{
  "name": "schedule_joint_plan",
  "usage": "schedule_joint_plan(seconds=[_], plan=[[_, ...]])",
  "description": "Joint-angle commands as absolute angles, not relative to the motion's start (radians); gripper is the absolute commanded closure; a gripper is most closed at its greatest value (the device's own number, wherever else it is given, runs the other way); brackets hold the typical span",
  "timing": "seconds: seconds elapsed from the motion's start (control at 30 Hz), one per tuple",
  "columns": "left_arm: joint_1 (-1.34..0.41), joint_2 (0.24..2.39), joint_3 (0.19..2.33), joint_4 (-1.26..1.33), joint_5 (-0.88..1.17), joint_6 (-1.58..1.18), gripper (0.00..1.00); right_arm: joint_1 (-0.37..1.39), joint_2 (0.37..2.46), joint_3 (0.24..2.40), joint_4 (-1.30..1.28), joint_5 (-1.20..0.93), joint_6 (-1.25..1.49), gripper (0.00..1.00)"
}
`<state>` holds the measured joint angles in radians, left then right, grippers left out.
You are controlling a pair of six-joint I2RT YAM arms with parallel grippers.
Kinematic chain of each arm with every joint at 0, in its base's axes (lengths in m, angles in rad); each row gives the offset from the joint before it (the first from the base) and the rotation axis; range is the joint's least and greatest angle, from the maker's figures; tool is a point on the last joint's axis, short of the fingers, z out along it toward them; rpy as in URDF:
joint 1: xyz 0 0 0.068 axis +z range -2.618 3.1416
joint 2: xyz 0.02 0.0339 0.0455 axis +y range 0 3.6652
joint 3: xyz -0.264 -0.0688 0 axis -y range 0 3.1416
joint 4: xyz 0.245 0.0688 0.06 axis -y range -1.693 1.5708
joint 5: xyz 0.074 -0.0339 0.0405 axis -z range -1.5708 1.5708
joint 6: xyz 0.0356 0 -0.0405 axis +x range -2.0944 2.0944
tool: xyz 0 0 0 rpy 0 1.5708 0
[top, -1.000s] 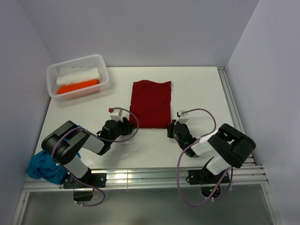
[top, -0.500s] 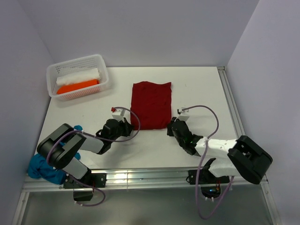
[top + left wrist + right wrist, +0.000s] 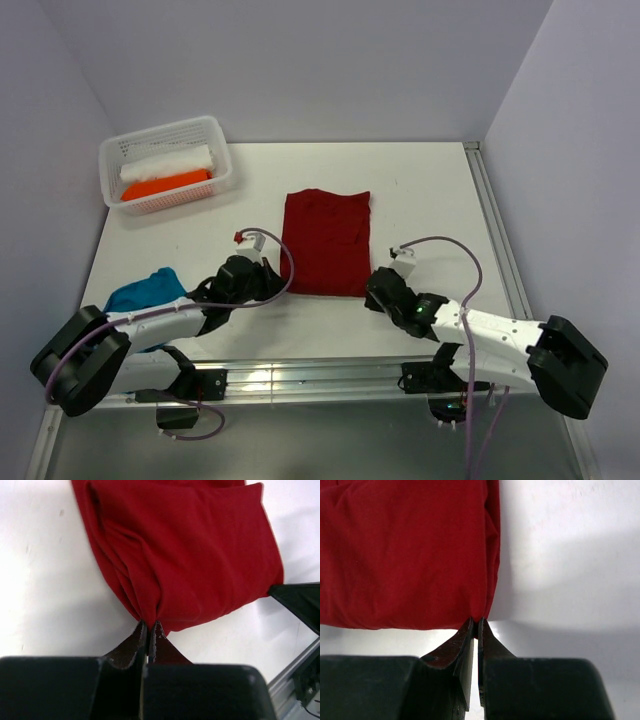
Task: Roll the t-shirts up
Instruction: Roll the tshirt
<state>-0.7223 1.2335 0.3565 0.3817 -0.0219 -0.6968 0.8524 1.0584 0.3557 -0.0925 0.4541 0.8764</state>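
The dark red t-shirt (image 3: 326, 243) lies folded into a long rectangle in the middle of the table (image 3: 430, 190), its short near edge towards the arms. The left gripper (image 3: 270, 281) sits at the near left corner of that edge, its jaws pressed together on a bunched fold of the red cloth; the left wrist view shows creases running out from the pinch (image 3: 150, 626). The right gripper (image 3: 373, 290) sits at the near right corner, and in its own wrist view the jaws (image 3: 476, 623) stand almost together with the corner of the hem nipped between the tips. A teal-blue t-shirt (image 3: 140, 293) lies crumpled at the near left of the table, beside the left arm. A basket (image 3: 215, 135) at the far left holds a white t-shirt (image 3: 168, 160) and an orange t-shirt (image 3: 165, 185), both rolled and lying side by side.
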Motion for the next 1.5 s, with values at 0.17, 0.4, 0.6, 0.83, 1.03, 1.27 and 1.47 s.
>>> schedule_joint_plan(seconds=[0.17,0.4,0.6,0.83,1.03,1.27,1.47], plan=[[-0.724,1.063,0.324,0.135,-0.008,-0.828,1.00,0.867,0.828,0.285,-0.268,0.377,1.022,1.00],[-0.724,1.017,0.316,0.066,0.055,-0.865,1.00,0.870,0.753,0.325,-0.405,0.289,1.002,1.00],[-0.645,0.999,0.353,0.022,0.162,-0.851,1.00,0.870,0.779,0.475,-0.584,0.313,0.948,1.00],[-0.595,1.048,0.501,-0.193,0.144,-0.827,1.00,0.868,0.801,0.621,-0.683,0.328,0.879,1.00],[-0.583,1.115,0.618,-0.245,0.163,-0.816,1.00,0.858,0.847,0.695,-0.719,0.347,0.845,1.00],[-0.531,1.176,0.736,-0.310,0.199,-0.772,1.00,0.781,0.880,0.723,-0.698,0.301,0.782,1.00],[-0.509,1.267,0.790,-0.304,0.261,-0.736,1.00,0.692,0.893,0.710,-0.661,0.221,0.738,1.00]])
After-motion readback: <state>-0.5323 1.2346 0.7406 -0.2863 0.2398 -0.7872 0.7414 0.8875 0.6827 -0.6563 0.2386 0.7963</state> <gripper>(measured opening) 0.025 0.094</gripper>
